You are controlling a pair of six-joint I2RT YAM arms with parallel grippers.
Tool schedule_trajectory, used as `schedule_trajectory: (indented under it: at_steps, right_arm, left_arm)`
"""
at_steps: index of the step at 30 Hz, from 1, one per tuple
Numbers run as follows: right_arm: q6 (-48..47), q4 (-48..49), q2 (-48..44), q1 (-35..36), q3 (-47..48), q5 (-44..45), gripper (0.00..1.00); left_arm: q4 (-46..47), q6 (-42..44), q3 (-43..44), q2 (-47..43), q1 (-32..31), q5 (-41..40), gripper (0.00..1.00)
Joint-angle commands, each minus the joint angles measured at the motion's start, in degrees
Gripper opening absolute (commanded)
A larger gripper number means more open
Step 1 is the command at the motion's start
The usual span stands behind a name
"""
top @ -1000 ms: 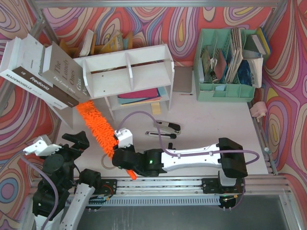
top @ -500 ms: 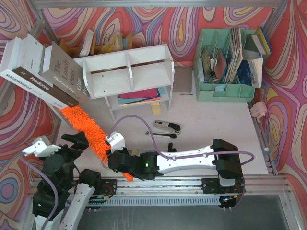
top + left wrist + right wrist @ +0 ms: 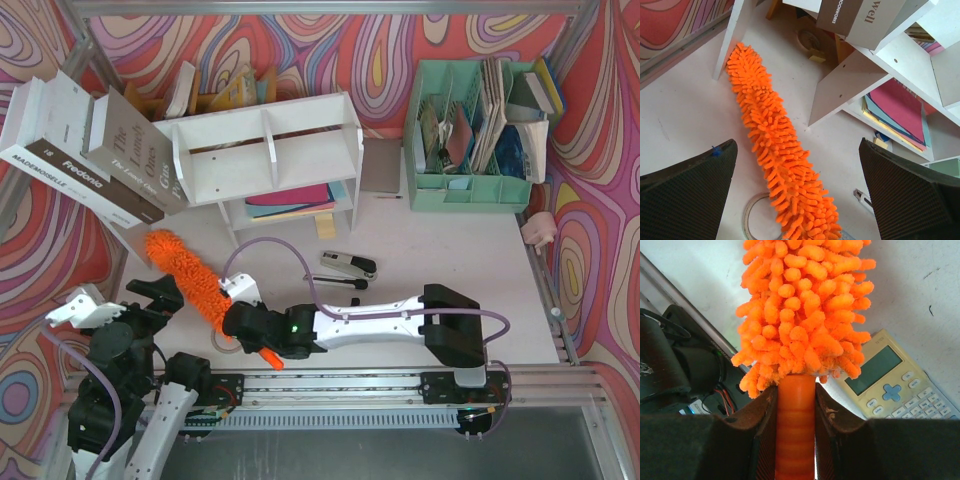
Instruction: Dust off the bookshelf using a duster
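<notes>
Robotics lab cell, aluminium frame (image 3: pixel 330 7), swirl-patterned backdrop (image 3: pixel 400 40), mounting rail (image 3: pixel 340 386)

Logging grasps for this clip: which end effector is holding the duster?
The right end effector, shut on the orange handle of the duster. The left end effector is open and holds nothing.

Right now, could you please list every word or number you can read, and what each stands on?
"MADEMOISELLE", "18", "Fredonia": dark edge of the white book, top view.
"The Lonely Ones": grey book beside it.
"well": taupe book, left wrist view, cut off.
Print on the dark brown book next to it: cut off, unclear.
Brand on the calculator, right wrist view: too small to read.
</notes>
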Motion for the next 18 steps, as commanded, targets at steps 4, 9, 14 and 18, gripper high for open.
schedule_trajectory:
  at_steps: [4, 9, 14, 18]
  right_arm:
    - [-1.8, 9.5, -7.2, 2.0, -3.7, 4.1, 0.00]
    - [-5.7, 17.1, -11.8, 5.3, -8.1, 8.8, 0.00]
    - [-6.3, 15.2, -11.6, 5.9, -8.0, 9.5, 0.00]
    - [-5.9, 6.2, -6.7, 5.9, -3.8, 10.7, 0.00]
  left_arm:
    - [-0.2, -0.3, -0.1, -0.3, 0.4, -0.9, 0.98]
    - [-0.2, -0.3, -0.1, -0.2, 0.5, -0.8, 0.99]
    - [-0.2, -0.4, -0.2, -0.4, 0.4, -0.7, 0.98]
    - [-0.2, -0.4, -0.1, -0.3, 0.5, -0.7, 0.98]
